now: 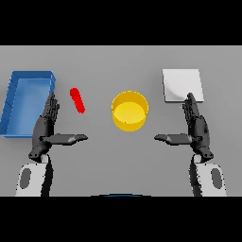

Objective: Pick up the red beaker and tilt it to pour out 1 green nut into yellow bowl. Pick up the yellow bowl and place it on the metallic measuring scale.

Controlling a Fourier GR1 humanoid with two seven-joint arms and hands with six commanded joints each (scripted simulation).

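Head view: grey bench (99, 156). The yellow bowl (129, 111) stands at centre, upright. The red beaker (77, 100) lies left of the bowl, apart from it, between the bowl and a blue tray (14, 97) at far left. The metallic scale (182, 85) sits at upper right, apart from the bowl. Left hand (47, 130) hovers beside the tray, fingers straight, thumb spread wide, holding nothing. Right hand (196, 130) hovers just below the scale, likewise spread and unloaded.

Even, soft light; faint shadows, no glare.
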